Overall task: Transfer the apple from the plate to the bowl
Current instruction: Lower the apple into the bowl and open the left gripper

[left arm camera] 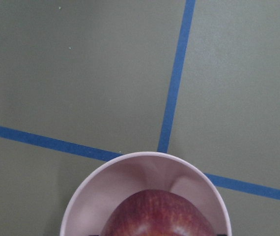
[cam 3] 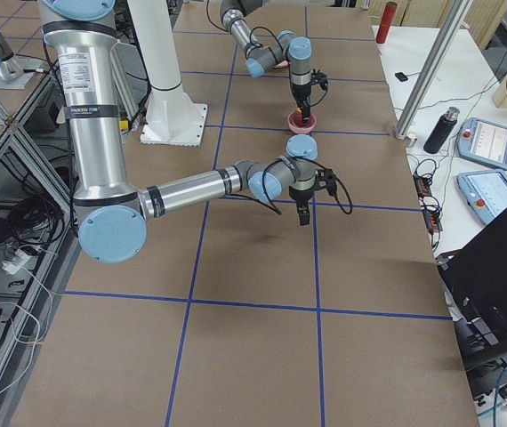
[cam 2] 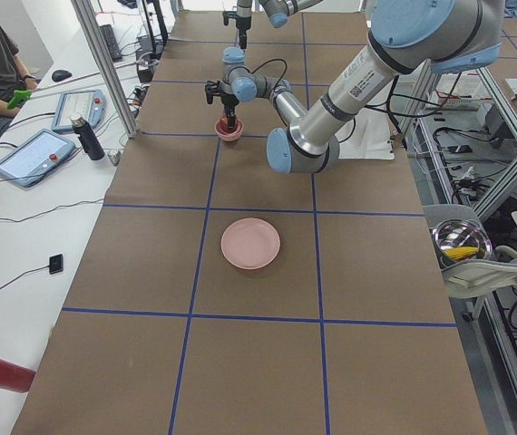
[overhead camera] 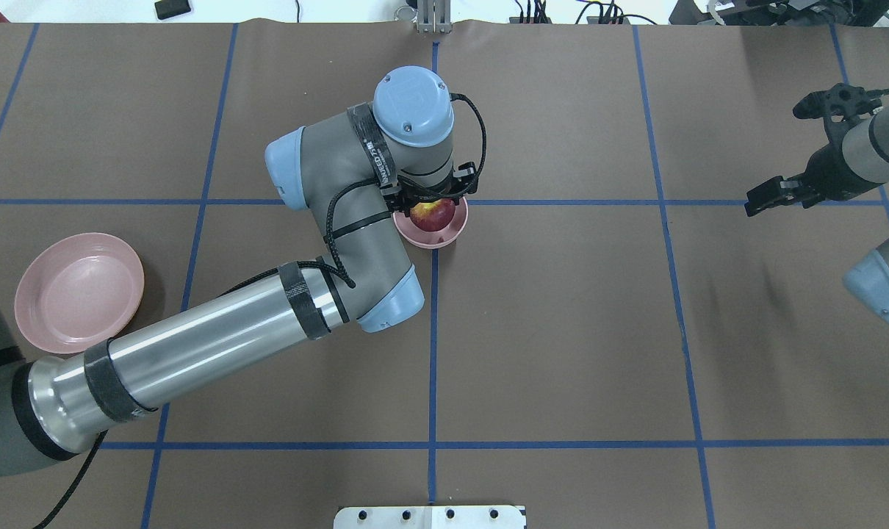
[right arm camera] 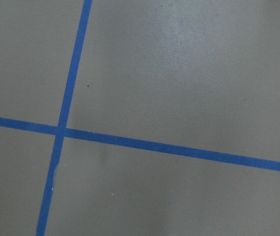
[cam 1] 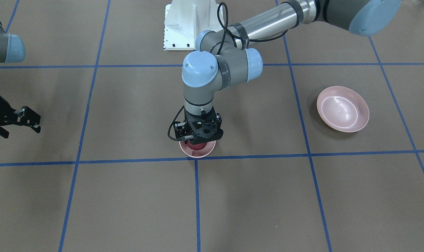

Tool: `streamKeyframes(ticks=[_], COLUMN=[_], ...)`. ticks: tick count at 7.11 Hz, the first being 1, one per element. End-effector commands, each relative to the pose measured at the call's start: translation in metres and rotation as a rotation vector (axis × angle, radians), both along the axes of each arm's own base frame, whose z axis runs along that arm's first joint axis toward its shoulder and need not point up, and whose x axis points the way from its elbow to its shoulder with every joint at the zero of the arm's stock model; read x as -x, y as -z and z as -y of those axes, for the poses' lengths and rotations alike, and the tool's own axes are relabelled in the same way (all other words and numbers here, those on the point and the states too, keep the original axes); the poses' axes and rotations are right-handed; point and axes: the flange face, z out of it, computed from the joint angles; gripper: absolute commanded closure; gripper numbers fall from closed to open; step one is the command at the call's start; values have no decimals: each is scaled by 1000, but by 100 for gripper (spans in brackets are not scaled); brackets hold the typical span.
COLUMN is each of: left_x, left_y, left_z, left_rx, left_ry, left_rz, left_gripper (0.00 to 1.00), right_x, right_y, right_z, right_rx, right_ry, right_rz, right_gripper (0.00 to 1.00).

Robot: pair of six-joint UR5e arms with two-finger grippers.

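The dark red apple (overhead camera: 431, 215) sits down inside the small pink bowl (overhead camera: 436, 235) at the table's middle, on a crossing of blue tape lines. My left gripper (overhead camera: 433, 201) points straight down into the bowl, its fingers low beside the apple and open. In the left wrist view the apple (left arm camera: 157, 214) fills the bottom centre inside the bowl's rim (left arm camera: 105, 187). The wide pink plate (overhead camera: 79, 292) lies bare at the table's left end. My right gripper (overhead camera: 781, 156) hangs open and holds nothing, far to the right above bare table.
The brown table mat (overhead camera: 562, 330) carries a grid of blue tape lines. My left arm's forearm (overhead camera: 195, 345) stretches between plate and bowl. The white robot base (cam 1: 187, 24) stands at the table's edge. Tablets and a bottle lie on a side bench (cam 2: 50, 136).
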Motion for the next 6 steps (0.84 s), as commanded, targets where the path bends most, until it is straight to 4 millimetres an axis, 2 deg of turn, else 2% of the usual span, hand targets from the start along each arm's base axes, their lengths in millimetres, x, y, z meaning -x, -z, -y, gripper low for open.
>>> streamKeyframes(ticks=[1,2,3,4,5,6], left_x=[-3,-2,5,31,86,163], left_y=[-5,-12,0,10,-7,-36], left_z=[-2,-2,-2,-10,-40,-73], left_rx=[-17,-20,-33,-44,-37,-70], left_ry=[4,4,9,13,-9,-71], left_rz=[-8,-13,-35,-60,-54,-25], left_gripper=[3,3,2,3,3,2], right_x=[0,0,0,-1,-37,-75], right_y=[0,1,1,5,2,-6], right_z=[0,0,0,-2,-4,-3], right_rx=[1,0,0,5,40,39], right_ry=[-1,-1,0,11,-10,-25], right_rz=[0,1,2,25,77,100], right_gripper=[0,0,0,0,0,0])
